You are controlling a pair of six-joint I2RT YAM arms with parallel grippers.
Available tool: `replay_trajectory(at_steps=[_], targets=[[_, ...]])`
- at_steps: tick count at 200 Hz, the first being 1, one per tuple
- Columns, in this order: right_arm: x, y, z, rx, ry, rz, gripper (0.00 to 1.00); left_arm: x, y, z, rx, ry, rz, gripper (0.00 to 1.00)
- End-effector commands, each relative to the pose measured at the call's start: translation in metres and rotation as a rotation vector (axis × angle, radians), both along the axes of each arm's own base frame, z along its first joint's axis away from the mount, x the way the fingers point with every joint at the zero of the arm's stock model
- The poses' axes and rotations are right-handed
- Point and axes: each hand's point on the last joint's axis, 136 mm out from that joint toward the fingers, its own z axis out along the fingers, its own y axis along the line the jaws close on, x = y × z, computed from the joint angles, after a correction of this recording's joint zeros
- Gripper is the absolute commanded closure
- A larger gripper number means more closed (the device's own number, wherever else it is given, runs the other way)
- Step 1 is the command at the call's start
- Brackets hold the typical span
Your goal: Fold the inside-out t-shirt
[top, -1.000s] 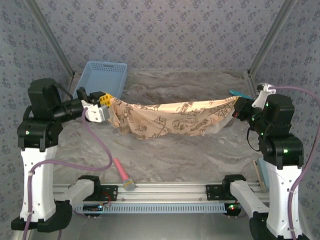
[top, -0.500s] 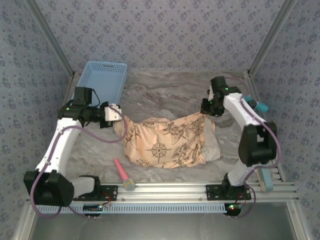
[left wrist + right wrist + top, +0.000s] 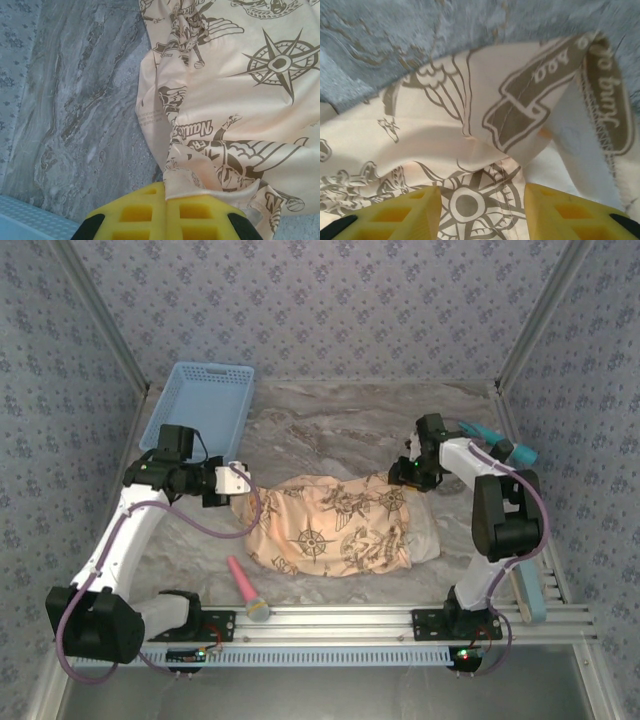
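Note:
The inside-out t-shirt [image 3: 340, 528], peach-tan with dark brown compass and winged prints, lies bunched on the marble tabletop in the middle of the top view. My left gripper [image 3: 238, 483] is at its left edge, shut on a fold of the hem; the left wrist view has the yellow fingertips [image 3: 135, 212] pressed together with the gripper [image 3: 167, 197] pinching the cloth [image 3: 240, 100]. My right gripper [image 3: 410, 474] sits low over the shirt's far right corner. Its yellow fingers [image 3: 405, 212] stand apart, the right gripper [image 3: 482, 207] open, with the shirt [image 3: 445, 125] lying loose between them.
A blue plastic basket [image 3: 205, 400] stands at the back left. A pink-handled tool [image 3: 245, 588] lies near the front rail [image 3: 340, 618]. A teal object [image 3: 498, 443] rests at the right edge. Patterned walls close in the back and both sides.
The shirt, stretched in the air between both grippers before, now lies on the table. Both arms came down. The right jaws have opened and let go of the cloth.

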Motion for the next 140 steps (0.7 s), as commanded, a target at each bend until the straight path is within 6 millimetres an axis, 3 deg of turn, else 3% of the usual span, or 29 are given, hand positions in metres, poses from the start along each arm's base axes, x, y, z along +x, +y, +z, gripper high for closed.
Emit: replay_trajectory(at_steps=[1,48,63,75,105,140], targets=[[-0.007,0.002,-0.017,0.011,0.038,0.016,0.51,0.0,0.0,0.001,-0.004,-0.006,-0.003,1.0],[-0.01,0.003,-0.036,0.002,0.033,0.047,0.52,0.001,0.0,0.0,-0.004,-0.003,-0.003,1.0],[-0.01,0.005,-0.033,0.017,0.025,0.052,0.69,0.001,0.0,0.0,-0.002,-0.005,0.0,1.0],[-0.008,0.007,-0.02,0.03,-0.009,0.058,0.8,0.0,0.0,0.003,-0.005,-0.012,0.001,1.0],[-0.003,0.004,0.03,0.022,-0.136,0.056,0.97,-0.002,-0.002,0.027,-0.032,-0.067,-0.004,1.0],[-0.001,0.002,0.091,0.019,-0.287,0.061,0.98,-0.004,-0.006,0.069,-0.07,-0.165,-0.028,1.0]])
